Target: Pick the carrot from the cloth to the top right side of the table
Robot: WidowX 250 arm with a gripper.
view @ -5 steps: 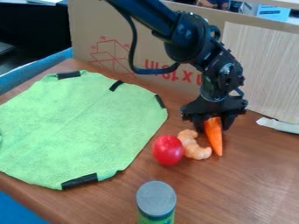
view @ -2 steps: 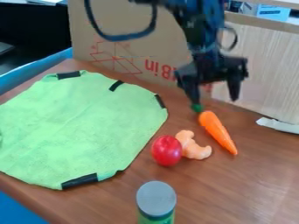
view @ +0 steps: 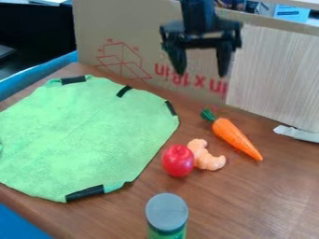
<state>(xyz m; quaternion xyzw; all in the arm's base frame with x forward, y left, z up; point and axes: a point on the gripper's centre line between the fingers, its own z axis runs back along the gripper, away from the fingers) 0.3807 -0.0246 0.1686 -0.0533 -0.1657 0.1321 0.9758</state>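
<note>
My gripper [view: 200, 70] hangs high at the top of the camera view, in front of the cardboard, its two fingers spread with nothing between them. Below it and to the right, the orange carrot [view: 235, 137] lies on the bare wood, its green top toward the back and its tip toward the lower right. The green cloth [view: 90, 135] is spread flat over the left part of the table, apart from the carrot.
A red round object [view: 178, 161] touches a curved orange-pink piece [view: 205, 156] left of the carrot. A grey-lidded container [view: 166, 213] stands at the front. Cardboard [view: 118, 60] and a pale wood-grain panel [view: 274, 74] border the back; a whitish strip [view: 298, 133] lies at right.
The gripper has let go of the carrot and risen up and away from the table. The carrot has rolled slightly, its tip now farther right. The red object has not moved.
</note>
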